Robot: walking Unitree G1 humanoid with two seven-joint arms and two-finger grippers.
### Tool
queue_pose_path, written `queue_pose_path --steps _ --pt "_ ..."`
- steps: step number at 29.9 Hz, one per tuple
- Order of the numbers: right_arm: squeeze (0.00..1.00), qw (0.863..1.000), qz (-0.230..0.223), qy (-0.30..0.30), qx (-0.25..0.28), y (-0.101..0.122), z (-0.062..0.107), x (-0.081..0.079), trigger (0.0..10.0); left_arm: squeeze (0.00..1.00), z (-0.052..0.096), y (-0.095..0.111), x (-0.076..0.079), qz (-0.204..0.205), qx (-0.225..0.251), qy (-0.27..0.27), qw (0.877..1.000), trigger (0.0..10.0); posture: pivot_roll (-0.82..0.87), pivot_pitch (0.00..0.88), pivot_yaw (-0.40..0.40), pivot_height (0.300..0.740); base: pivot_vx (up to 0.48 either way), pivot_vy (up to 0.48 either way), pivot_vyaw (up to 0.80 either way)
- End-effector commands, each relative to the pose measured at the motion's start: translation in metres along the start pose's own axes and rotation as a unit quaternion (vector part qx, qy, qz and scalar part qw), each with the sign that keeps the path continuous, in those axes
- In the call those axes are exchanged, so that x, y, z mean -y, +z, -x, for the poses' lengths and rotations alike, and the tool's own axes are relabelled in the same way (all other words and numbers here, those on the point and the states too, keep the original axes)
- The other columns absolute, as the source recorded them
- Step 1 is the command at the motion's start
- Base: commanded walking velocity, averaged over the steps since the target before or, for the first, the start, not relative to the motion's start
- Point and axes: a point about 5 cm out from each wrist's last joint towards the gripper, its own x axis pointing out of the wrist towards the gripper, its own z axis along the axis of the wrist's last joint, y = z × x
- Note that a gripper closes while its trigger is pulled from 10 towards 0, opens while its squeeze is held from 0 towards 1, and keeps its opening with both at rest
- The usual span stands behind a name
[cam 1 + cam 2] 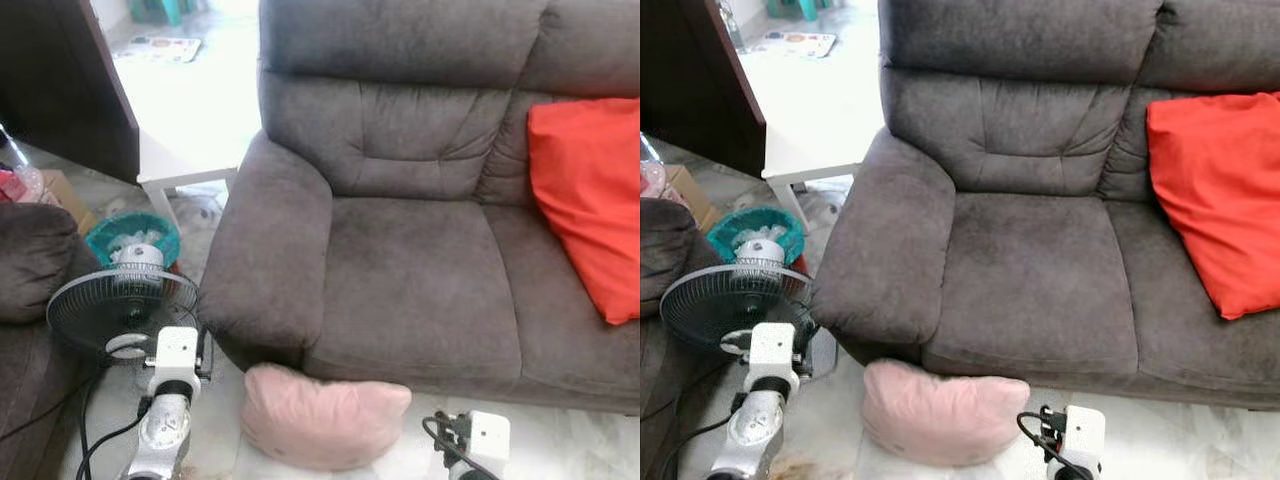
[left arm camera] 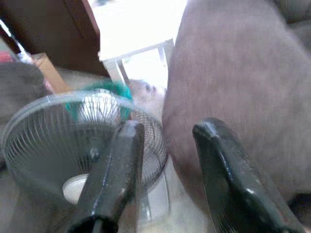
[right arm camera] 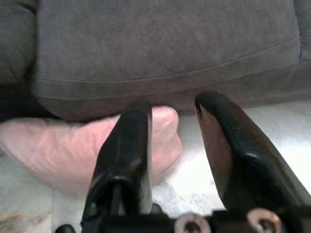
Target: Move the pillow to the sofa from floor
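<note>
Pink pillow (image 1: 322, 416) lies on the pale floor (image 1: 1170, 440), tucked against the front base of the grey sofa (image 1: 400, 270), just below the seat nearest the sofa's armrest (image 1: 270, 260). Red cushion (image 1: 590, 200) leans on the sofa's back at the far seat, well apart from the pillow.

Right gripper (image 3: 175, 145) sits low in front of the sofa, w/ fingers (image 3: 124, 155) parted a fair gap, holding nothing; one finger overlaps the pillow's end in the wrist view, can't tell if touching. Right arm (image 1: 478, 440) is just beside the pillow, on the floor side of the sofa.

Left gripper (image 2: 165, 170) is fingers spread too, empty, pointing at the gap between the sofa's armrest and a black fan (image 1: 120, 310). Left arm (image 1: 168, 400) is near the fan. Teal basket (image 1: 135, 235) behind the fan; white worktop (image 1: 190, 120) beyond the armrest.
</note>
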Motion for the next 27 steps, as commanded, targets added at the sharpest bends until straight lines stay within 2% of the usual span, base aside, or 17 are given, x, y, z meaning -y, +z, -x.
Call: queue_pose_path --steps 1,2,3,5,9,17,21,22,23,27 --pt "0.0 0.999 0.004 0.0 0.046 0.017 -0.008 0.0 10.0 0.0 0.004 0.005 0.0 0.007 0.015 0.004 1.0 10.0 0.17 0.066 -0.029 0.74 0.0 0.0 0.0" --pt "0.0 0.993 0.016 0.001 0.12 0.061 -0.032 -0.004 10.0 0.0 0.004 0.009 0.0 0.008 0.022 0.007 1.0 10.0 0.17 0.064 -0.026 0.74 0.0 0.0 0.0" --pt "0.0 0.988 0.016 0.003 0.153 0.084 -0.041 -0.005 10.0 0.0 0.003 0.011 0.0 0.009 0.026 0.008 1.0 10.0 0.17 0.063 -0.024 0.74 0.0 0.0 0.0" --pt "0.0 0.982 0.012 0.001 0.188 0.106 -0.049 -0.008 10.0 0.0 0.002 0.016 -0.001 0.011 0.038 0.011 0.999 10.0 0.16 0.061 -0.018 0.74 0.0 0.0 0.0" --pt "0.0 0.971 0.004 0.005 0.24 0.125 -0.049 -0.015 10.0 0.0 0.0 0.035 0.004 0.001 0.074 -0.005 0.997 10.0 0.16 0.047 -0.005 0.74 0.0 0.0 0.0" --pt "0.0 0.963 0.008 0.014 0.268 0.132 -0.043 -0.018 10.0 0.0 -0.003 0.052 0.009 0.0 0.097 -0.02 0.995 10.0 0.16 0.03 -0.003 0.74 0.0 0.0 0.0" --pt "0.0 0.97 0.02 0.014 0.243 0.12 -0.038 -0.013 10.0 0.0 0.0 0.048 0.011 0.002 0.083 -0.023 0.996 10.0 0.15 0.027 -0.008 0.74 0.0 0.0 0.0" --pt "0.0 0.978 0.026 -0.003 0.206 0.107 -0.04 -0.006 10.0 0.0 0.003 0.039 0.014 0.003 0.06 -0.032 0.998 10.0 0.15 0.028 -0.012 0.74 0.0 0.0 0.0" --pt "0.0 0.978 0.026 -0.003 0.206 0.107 -0.04 -0.006 10.0 0.0 0.003 0.039 0.014 0.003 0.06 -0.032 0.998 10.0 0.15 0.028 -0.012 0.74 0.0 0.0 0.0" --pt "0.0 0.988 0.035 -0.01 0.149 0.094 -0.045 -0.002 10.0 0.0 0.003 0.032 0.014 0.011 0.037 -0.029 0.999 10.0 0.16 0.041 -0.024 0.74 0.0 0.0 0.0"
